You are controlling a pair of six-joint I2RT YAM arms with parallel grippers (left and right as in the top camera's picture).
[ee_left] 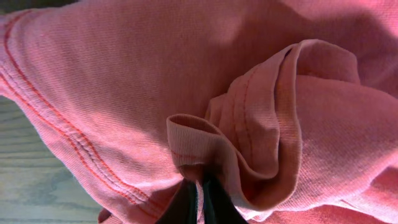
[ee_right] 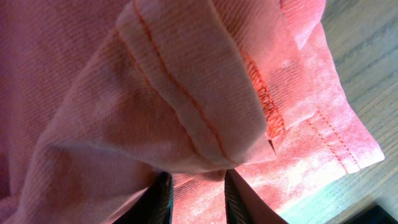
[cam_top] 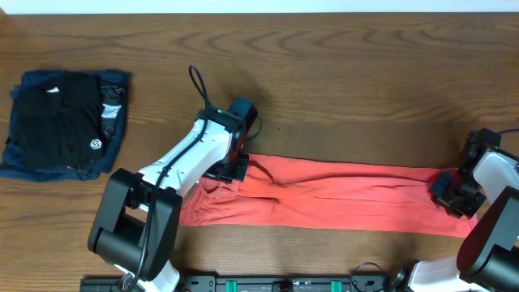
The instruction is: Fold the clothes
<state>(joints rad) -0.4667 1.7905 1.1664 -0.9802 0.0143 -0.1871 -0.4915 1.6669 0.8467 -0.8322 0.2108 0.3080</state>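
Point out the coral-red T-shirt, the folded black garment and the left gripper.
coral-red T-shirt (cam_top: 349,199): overhead view, middle of the flattened cloth.
folded black garment (cam_top: 57,122): overhead view, near the middle of its top face.
left gripper (ee_left: 200,190): left wrist view, between its fingertips, shut on a shirt fold.

White arms (cam_top: 188,154), black joints (cam_top: 132,217), cable (cam_top: 195,81), dark left pincer (ee_left: 199,198).

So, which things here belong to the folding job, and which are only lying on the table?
Part of the job:
- coral-red T-shirt, laid out as a long strip
- left gripper and right gripper, each pinching its fabric

Just lying about:
- folded black garment
- folded navy-blue garment under it
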